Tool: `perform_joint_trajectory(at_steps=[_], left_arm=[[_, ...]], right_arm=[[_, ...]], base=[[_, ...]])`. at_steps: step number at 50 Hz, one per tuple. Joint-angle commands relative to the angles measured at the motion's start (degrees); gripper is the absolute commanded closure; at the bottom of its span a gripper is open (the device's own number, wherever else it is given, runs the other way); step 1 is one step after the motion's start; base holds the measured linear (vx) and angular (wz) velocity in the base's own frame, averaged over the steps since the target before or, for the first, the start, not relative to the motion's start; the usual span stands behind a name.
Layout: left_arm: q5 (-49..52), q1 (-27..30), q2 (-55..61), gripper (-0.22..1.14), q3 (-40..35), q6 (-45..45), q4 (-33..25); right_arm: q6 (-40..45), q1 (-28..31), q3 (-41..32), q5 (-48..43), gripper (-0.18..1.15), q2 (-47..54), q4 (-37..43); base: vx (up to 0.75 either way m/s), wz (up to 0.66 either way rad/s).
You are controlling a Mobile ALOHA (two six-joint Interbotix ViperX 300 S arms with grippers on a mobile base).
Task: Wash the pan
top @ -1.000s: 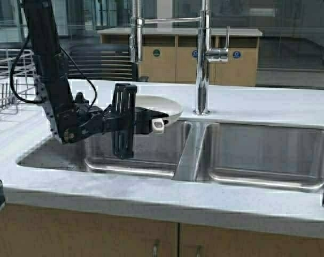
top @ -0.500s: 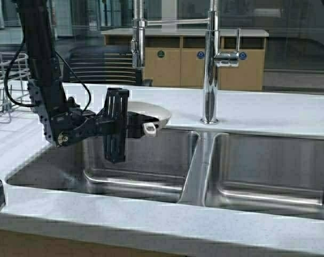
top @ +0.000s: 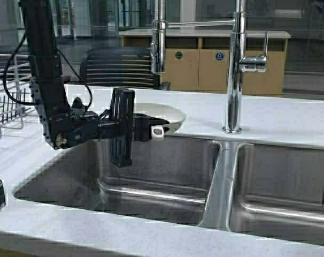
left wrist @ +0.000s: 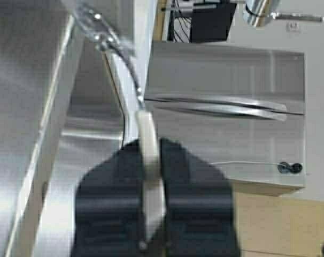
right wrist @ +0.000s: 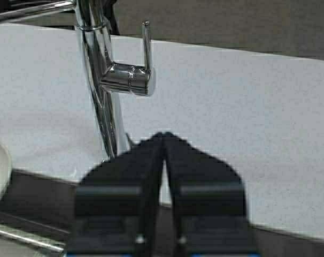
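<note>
Left gripper (top: 143,130) squeezed tight on pan (top: 161,114) handle. Pan held up over back edge of left sink (top: 151,176), near counter. Right gripper (right wrist: 163,160) partly open, empty, facing tap (top: 234,69). No water running. Washing not started, looks like.

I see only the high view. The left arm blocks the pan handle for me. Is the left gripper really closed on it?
Observer: Yes. In the left wrist view the left gripper is shut on the pan; both fingers press its pale handle.
Operator: And the right gripper? It is not in my view.
Observer: The right wrist view shows the right gripper empty, its fingertips partly open.
Operator: What is it facing?
Observer: The faucet, with its lever upright.
</note>
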Motion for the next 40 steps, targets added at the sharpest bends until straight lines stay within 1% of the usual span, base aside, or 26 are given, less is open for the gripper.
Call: perform_joint_trajectory(at_steps=[1, 4, 8, 13, 20, 35, 40], left_arm=[[-2.2, -3.34, -3.96, 0.89, 2.02, 1.23, -2.81], [-2.81, -3.96, -3.96, 0.89, 2.72, 1.49, -3.96], [-3.78, -5.01, -3.96, 0.89, 3.87, 2.2, -6.33], [-4.57, -5.63, -3.96, 0.89, 5.19, 2.46, -7.91], [-5.63, -5.71, -3.69, 0.89, 6.24, 2.55, -8.17], [-6.68, -5.8, -4.04, 0.89, 6.94, 2.55, -8.17], [-6.77, -5.8, -4.04, 0.89, 7.21, 2.64, -8.17]], right_arm=[[0.09, 0.09, -5.63, -1.05, -0.03, 6.06, 0.09], [0.09, 0.09, -8.17, -1.85, -0.06, 9.4, -0.09], [0.09, 0.09, -11.87, -3.16, -0.05, 13.97, -0.09], [0.09, 1.14, -16.7, -3.43, -0.05, 19.25, -0.09], [0.09, 2.81, -23.29, -3.43, -0.05, 27.25, 0.0], [-0.18, 2.64, -34.72, -3.43, -0.05, 42.01, 0.26], [-0.18, 2.46, -37.62, -3.43, -0.05, 45.35, 0.35]], base=[[0.07, 0.04], [0.07, 0.03], [0.06, 0.02], [0.05, 0.01], [0.02, 0.0], [0.0, 0.0], [0.0, 0.0]])
